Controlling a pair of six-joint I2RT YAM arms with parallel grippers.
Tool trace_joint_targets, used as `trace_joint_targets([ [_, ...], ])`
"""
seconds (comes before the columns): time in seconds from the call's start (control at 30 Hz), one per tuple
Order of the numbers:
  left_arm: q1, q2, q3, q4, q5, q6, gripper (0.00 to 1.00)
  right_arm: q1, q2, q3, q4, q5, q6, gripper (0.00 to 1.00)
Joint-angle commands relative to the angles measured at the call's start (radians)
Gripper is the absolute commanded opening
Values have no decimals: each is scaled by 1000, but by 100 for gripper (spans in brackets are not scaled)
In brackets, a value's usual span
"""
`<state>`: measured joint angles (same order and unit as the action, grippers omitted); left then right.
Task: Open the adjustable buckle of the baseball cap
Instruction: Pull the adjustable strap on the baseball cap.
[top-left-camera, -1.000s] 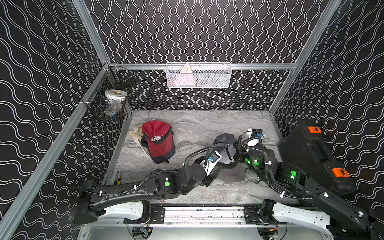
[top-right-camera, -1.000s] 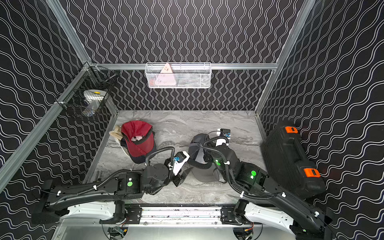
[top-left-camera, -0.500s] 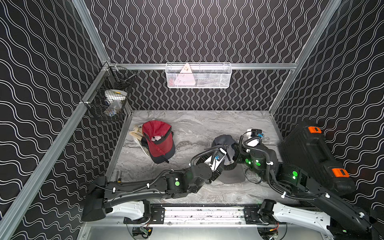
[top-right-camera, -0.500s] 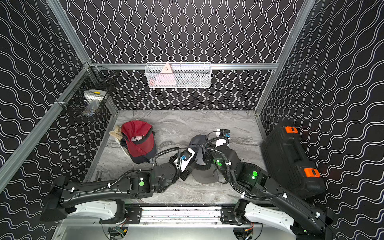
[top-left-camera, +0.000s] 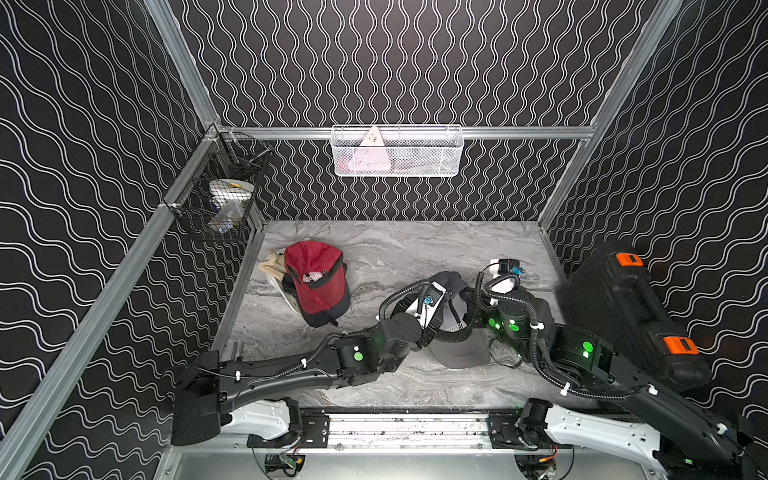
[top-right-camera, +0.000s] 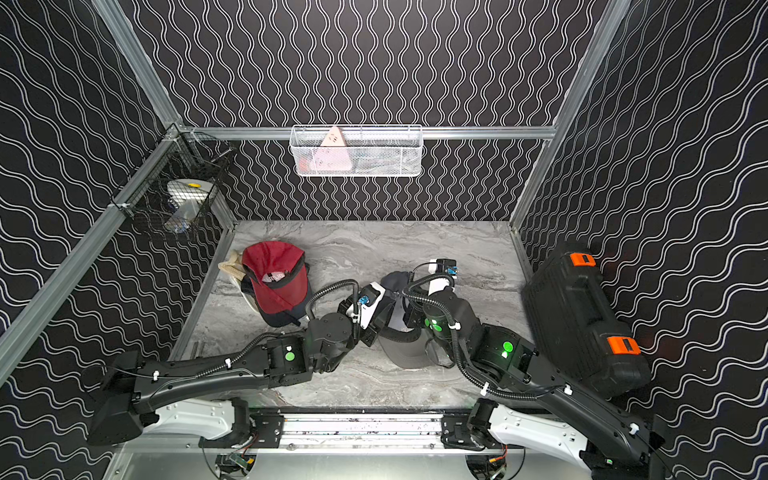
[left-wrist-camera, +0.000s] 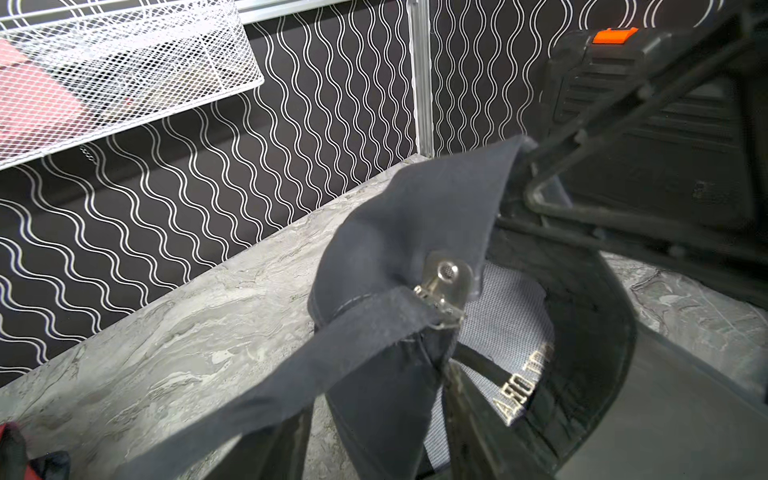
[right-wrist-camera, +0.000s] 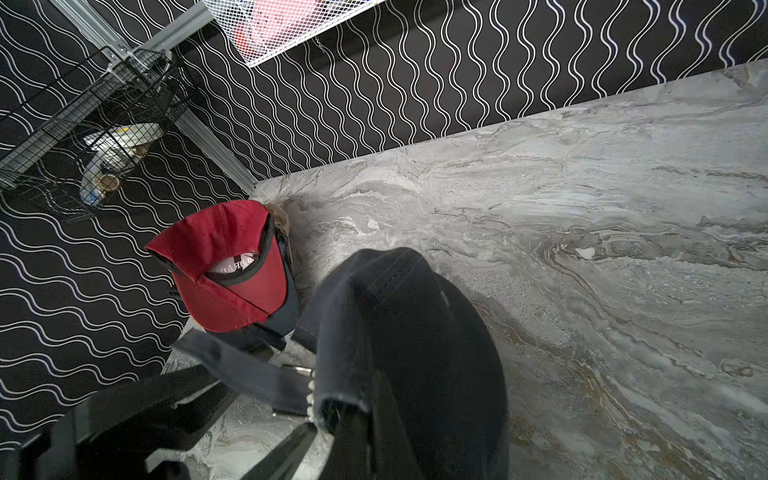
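Navy cap (left-wrist-camera: 415, 216), red cap (top-left-camera: 316, 270).

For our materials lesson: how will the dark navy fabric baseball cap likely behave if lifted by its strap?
Probably floppy: the dark navy fabric baseball cap sags and creases where held. Its strap looks soft, likely sliding through the silver metal buckle. The brim seems stiffer, hanging below the crown.

A robotics lab test cell: black wave-patterned walls (top-left-camera: 415, 62) on aluminium framing (top-left-camera: 519, 132) enclose a marble-look surface (top-left-camera: 415, 249). White mesh basket (top-left-camera: 432, 160) at twelve o'clock, black wire basket (top-left-camera: 195, 224) at ten, mounting rail (top-left-camera: 407, 428) at six.
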<state>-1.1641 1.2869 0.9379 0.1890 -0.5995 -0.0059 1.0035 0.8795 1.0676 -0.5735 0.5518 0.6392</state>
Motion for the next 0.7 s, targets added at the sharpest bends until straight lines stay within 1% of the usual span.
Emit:
trace_joint_targets([
  [0.0,3,4,6,45,26,-14,53,0,1,8,40,6,13,0],
  [0.23,2,-13,-27,76,39,-45,52,0,7,-3,50,26,5,0],
  [0.37,3,3,-3,60,29,-22,52,0,11,-5,58,14,7,0],
  [0.67,10,38,16,66,33,-20,51,0,9,14,52,-9,9,0],
])
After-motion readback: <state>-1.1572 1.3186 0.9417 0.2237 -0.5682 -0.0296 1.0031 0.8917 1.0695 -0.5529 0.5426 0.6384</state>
